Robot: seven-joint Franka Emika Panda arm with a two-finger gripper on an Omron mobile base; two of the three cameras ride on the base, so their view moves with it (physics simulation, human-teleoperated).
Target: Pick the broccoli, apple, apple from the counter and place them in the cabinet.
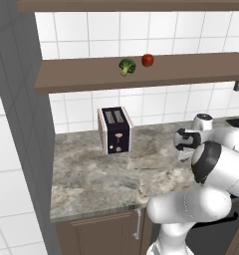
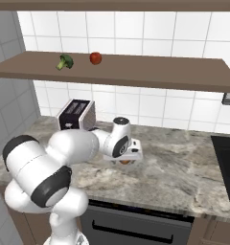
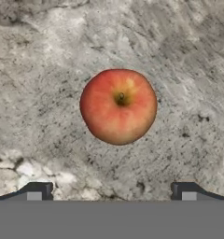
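- Orange-red apple [image 3: 118, 106]: it lies on the counter [image 1: 96, 174] straight below your claw [image 3: 112, 189], centred between the spread, empty fingers.
- Your risk: it is round and loose, so one finger touching first could roll it aside, or the tips could close too high and squeeze it out.
- Pose: the hand points straight down, the arm folded low over the counter.
- Outward: the toaster [image 2: 76, 115] sits behind it; the broccoli [image 2: 65, 61] and red apple [image 2: 95, 58] already rest on the cabinet [image 2: 150, 72] above.

In the right base view the orange-red apple [image 2: 125, 161] is mostly hidden beneath the white hand.
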